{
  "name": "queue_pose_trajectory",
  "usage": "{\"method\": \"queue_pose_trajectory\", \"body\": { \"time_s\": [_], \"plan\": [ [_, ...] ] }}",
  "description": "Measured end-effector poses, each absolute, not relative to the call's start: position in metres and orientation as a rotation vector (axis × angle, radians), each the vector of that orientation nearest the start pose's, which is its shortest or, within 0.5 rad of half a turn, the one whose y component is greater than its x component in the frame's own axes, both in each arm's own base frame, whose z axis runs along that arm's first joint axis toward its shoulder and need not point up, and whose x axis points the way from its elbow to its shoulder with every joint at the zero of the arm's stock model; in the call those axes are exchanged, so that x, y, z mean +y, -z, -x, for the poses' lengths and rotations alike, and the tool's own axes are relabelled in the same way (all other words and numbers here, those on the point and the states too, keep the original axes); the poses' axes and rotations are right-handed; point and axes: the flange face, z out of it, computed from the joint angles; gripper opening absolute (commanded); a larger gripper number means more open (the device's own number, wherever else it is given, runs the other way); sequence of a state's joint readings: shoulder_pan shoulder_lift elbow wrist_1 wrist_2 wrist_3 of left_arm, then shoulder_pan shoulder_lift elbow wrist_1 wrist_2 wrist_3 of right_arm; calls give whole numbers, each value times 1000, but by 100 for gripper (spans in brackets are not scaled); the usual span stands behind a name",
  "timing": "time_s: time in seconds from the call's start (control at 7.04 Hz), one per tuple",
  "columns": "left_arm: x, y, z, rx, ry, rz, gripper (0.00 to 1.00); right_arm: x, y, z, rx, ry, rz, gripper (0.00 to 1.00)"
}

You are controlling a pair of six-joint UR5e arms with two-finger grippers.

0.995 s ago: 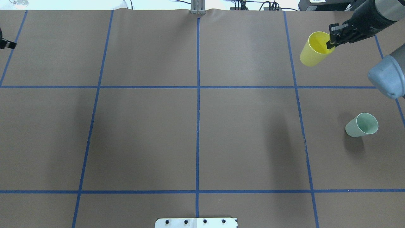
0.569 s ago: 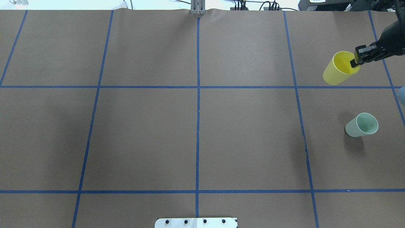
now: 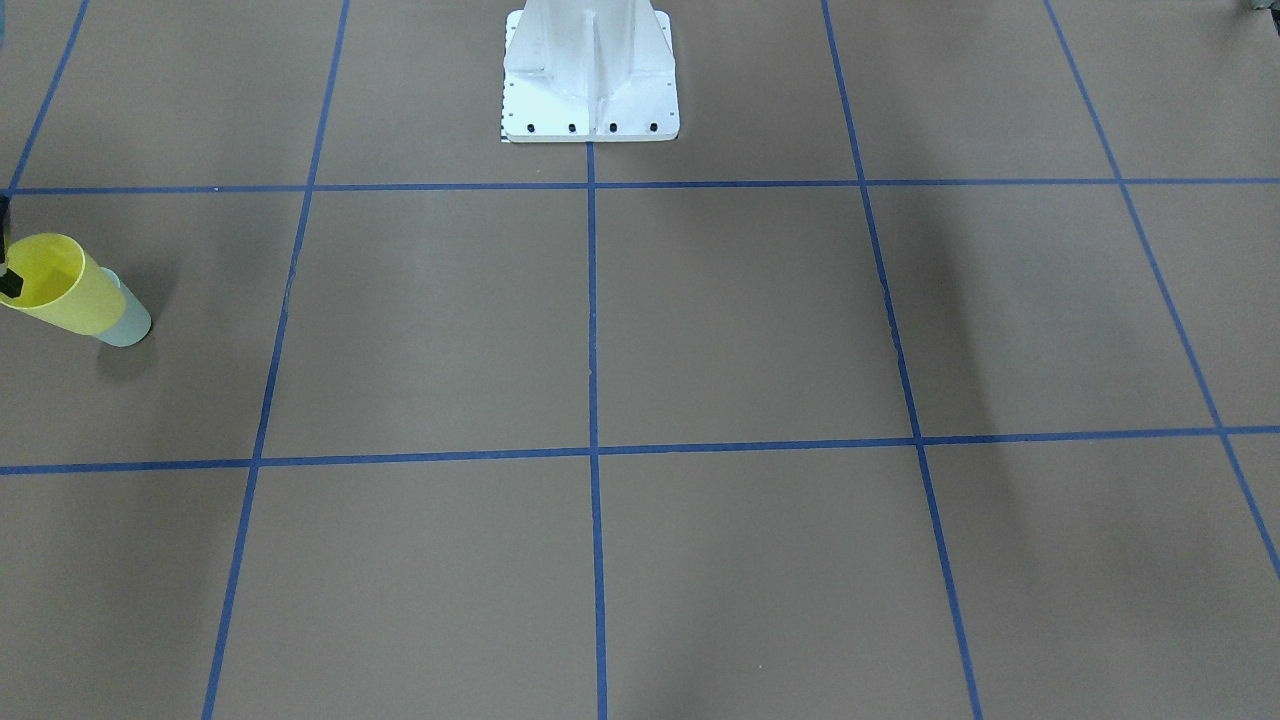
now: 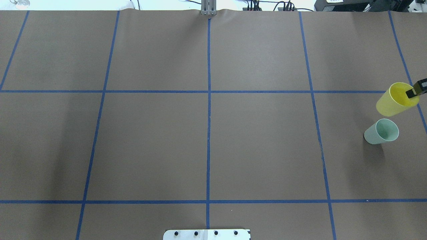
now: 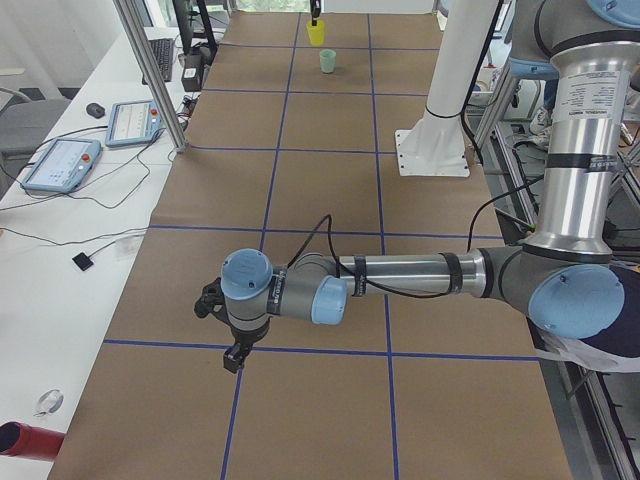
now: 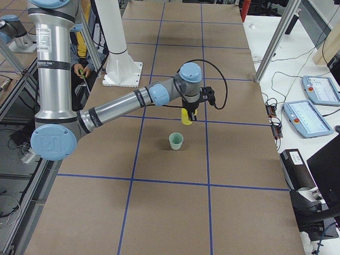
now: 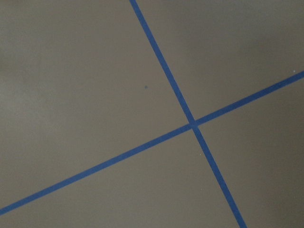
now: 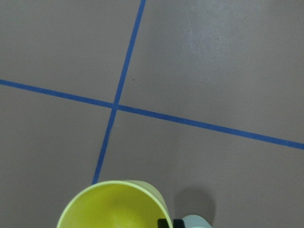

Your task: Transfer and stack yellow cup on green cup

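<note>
My right gripper (image 4: 415, 92) is shut on the rim of the yellow cup (image 4: 395, 100), one finger inside it, and holds it upright above the table at the far right edge. The green cup (image 4: 382, 131) stands upright on the table just nearer the robot, apart from the yellow cup. The front-facing view shows the yellow cup (image 3: 55, 285) overlapping the green cup (image 3: 125, 320). The right wrist view shows the yellow cup's rim (image 8: 114, 206) and a bit of the green cup (image 8: 194, 222). My left gripper (image 5: 225, 335) hangs low over the table, wide open.
The robot's white base (image 3: 590, 80) stands at the table's middle edge. Blue tape lines grid the brown table. A side table with tablets (image 6: 319, 90) and an aluminium post (image 6: 276, 37) lies along the brown table's long edge.
My right gripper has carried the yellow cup toward the robot and outward, to just beyond the green cup. My left gripper has left the overhead view's left edge.
</note>
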State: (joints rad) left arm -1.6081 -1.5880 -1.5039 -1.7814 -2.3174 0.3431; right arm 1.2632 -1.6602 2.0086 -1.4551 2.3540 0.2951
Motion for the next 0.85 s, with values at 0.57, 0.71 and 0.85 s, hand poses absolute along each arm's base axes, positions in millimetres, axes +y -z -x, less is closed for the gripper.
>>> {"method": "queue_pose_trajectory", "body": {
  "time_s": [0.57, 0.71, 0.85],
  "plan": [
    [-479, -663, 84, 720, -343, -297, 100, -418, -520, 66, -862, 179, -178, 0],
    [-473, -661, 83, 731, -344, -300, 100, -417, -522, 67, -860, 176, -172, 0],
    [-471, -660, 82, 737, -344, -302, 100, -417, -525, 68, -859, 176, -167, 0]
  ]
}}
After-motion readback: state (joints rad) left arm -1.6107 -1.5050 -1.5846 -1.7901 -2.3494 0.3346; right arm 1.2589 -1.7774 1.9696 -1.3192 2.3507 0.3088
